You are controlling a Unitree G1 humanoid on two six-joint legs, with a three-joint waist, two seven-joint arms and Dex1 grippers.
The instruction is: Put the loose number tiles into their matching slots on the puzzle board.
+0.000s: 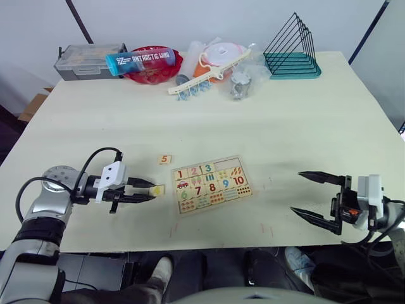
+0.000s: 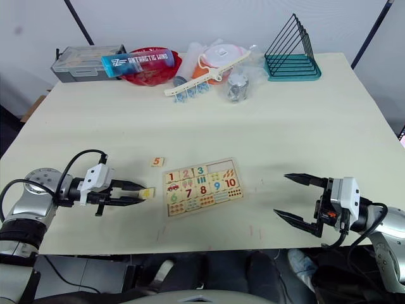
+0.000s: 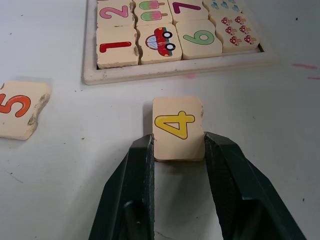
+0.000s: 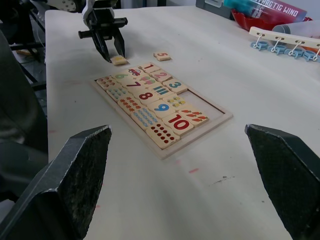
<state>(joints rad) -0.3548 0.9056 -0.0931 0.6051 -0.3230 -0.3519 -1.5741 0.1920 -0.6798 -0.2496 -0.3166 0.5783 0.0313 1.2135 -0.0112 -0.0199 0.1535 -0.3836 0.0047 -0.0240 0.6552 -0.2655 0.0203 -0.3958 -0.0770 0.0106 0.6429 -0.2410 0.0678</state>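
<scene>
Open table around both my jaws; clutter only along the far edge.

My left gripper point(image 1: 150, 190) pinches the 4 tile point(image 3: 178, 128); bare table lies between it and the puzzle board point(image 1: 211, 184) just ahead, nothing in the lane. The 5 tile point(image 1: 164, 159) lies off to the side of that lane, apart from the board. My right gripper point(image 1: 308, 196) hangs spread wide, with clear table between it and the board's near edge. The bottle point(image 1: 140, 61), red bowl point(image 1: 171, 71) and wire rack point(image 1: 292, 50) stand well beyond both.
</scene>
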